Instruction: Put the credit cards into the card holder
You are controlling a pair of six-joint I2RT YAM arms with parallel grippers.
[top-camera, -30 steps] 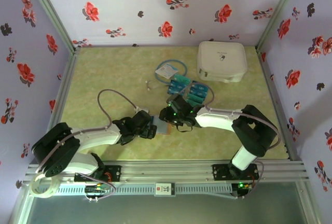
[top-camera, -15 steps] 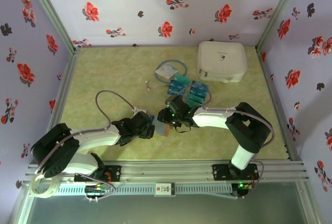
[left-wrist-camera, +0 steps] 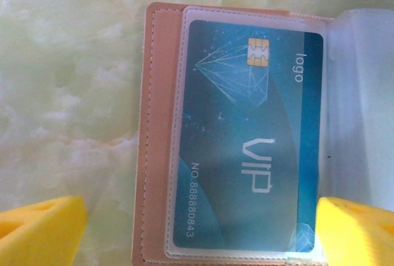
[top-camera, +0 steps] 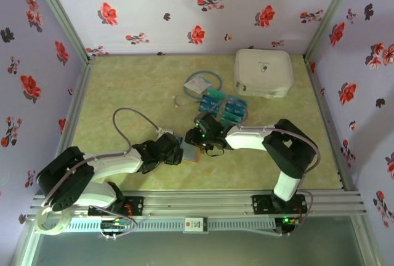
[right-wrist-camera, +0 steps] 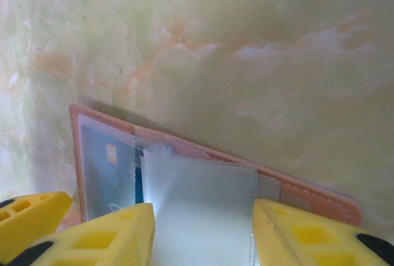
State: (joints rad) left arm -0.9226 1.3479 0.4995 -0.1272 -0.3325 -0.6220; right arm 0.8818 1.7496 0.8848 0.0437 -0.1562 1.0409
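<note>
Doing this well probably meant lifting one clear sleeve (right-wrist-camera: 200, 198) only: the card holder (left-wrist-camera: 159, 124) lay open by the near edge of the counter (top-camera: 123, 93), left pincer (left-wrist-camera: 198, 232) gaping empty above it, right pincer (right-wrist-camera: 203, 229) half-open astride the sleeve, grip uncertain.

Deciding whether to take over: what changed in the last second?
The right gripper slid left toward the card holder, its arm's elbow following, and now straddles a clear sleeve page. Nothing was visibly taken hold of or let go. The left gripper stayed open over the holder; the loose credit cards and the white case did not move.
</note>
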